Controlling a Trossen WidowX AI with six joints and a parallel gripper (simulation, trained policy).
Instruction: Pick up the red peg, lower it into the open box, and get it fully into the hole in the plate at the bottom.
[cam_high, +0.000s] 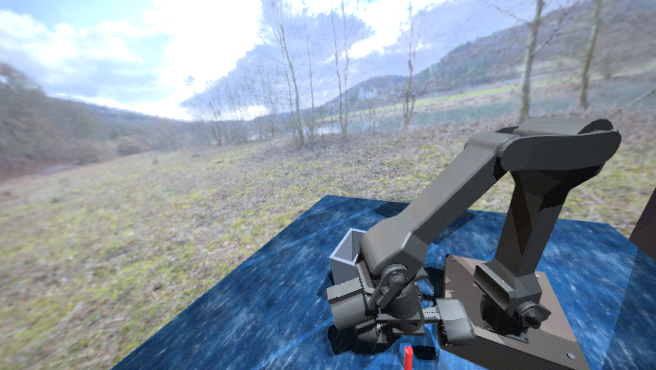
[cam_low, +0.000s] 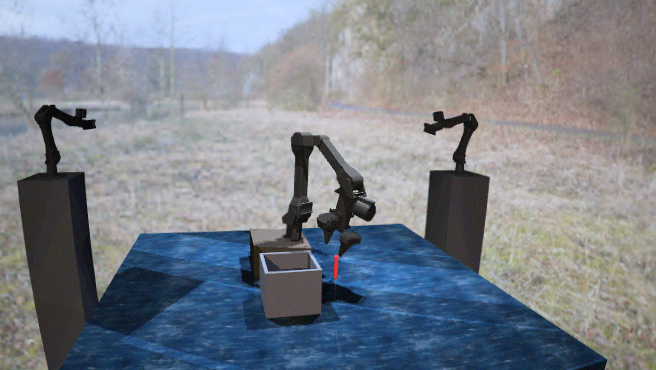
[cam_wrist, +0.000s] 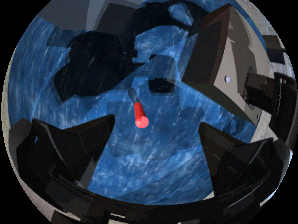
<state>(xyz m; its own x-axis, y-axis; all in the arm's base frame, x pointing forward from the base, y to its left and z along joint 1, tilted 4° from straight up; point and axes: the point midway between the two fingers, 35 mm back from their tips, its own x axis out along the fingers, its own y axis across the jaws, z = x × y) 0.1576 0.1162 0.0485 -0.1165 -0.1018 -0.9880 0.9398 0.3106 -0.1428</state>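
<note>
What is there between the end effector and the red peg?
No object: the wrist view shows only bare space between the open end effector and the red peg.
</note>
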